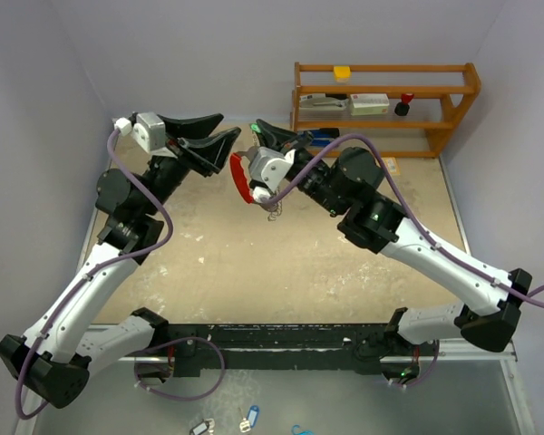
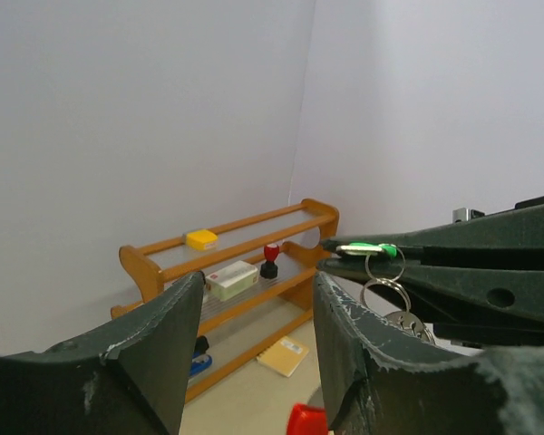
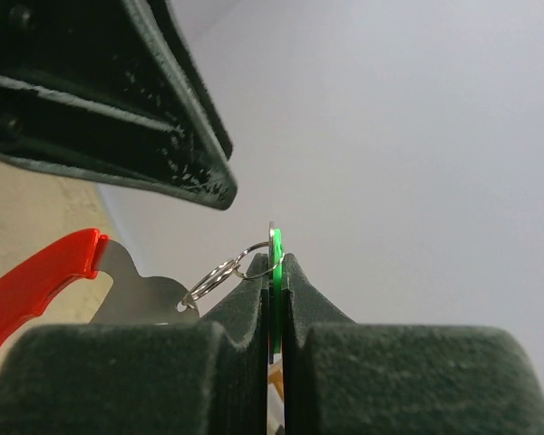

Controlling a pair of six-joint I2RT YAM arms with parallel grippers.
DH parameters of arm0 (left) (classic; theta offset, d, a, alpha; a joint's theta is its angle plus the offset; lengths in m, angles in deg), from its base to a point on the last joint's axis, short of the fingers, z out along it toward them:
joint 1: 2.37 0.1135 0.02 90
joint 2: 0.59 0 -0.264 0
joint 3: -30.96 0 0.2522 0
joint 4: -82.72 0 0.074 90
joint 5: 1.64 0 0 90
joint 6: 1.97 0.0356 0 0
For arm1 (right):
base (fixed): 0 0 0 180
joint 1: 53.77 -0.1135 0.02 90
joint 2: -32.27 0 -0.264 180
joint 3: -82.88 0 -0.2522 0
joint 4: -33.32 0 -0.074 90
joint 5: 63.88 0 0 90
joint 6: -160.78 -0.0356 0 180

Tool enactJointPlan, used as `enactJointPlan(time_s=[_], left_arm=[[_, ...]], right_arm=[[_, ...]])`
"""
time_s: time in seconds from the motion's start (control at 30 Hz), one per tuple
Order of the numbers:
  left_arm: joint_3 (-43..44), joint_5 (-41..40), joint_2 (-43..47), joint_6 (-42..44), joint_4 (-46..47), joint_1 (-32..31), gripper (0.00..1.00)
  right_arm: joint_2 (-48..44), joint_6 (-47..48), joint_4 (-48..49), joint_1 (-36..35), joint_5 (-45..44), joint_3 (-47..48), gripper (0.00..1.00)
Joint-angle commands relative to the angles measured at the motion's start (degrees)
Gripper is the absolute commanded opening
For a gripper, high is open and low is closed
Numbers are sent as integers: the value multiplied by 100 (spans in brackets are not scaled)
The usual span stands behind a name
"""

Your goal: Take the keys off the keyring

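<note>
My right gripper [image 1: 257, 132] is raised above the table and shut on the small pale-green tagged key [image 1: 255, 129]. The wrist view shows the key [image 3: 275, 272] edge-on between the closed pads. Silver split rings [image 3: 219, 272] link it to the red crescent keyring piece [image 1: 240, 178], which hangs below to the left, with a bit of chain [image 1: 272, 207] dangling. My left gripper [image 1: 227, 127] is open and empty, just left of the key. In its wrist view [image 2: 258, 288] the key [image 2: 367, 247] and rings [image 2: 386, 292] lie right of its fingers, and the red piece [image 2: 306, 421] is below.
A wooden shelf [image 1: 385, 95] at the back right holds a yellow block, a white box and a red stamp. A tan notebook [image 1: 390, 165] lies beside it. Blue-tagged keys [image 1: 249, 419] lie below the table's near edge. Walls close in on both sides.
</note>
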Motion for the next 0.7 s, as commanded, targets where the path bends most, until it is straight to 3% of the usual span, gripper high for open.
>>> enactJointPlan(time_s=[0.0,0.3,0.67], left_arm=[[204,153,2,-236,-28,-20,49],[19,727,-7,-769,555,-16,52],[-274,658,-201,-1059,971,-20,53]], right_arm=[[53,354,663,-6,-487,164,0],[123,652,899,-6,-729,37,0],[143,718,1006,-6,-782,-15,0]])
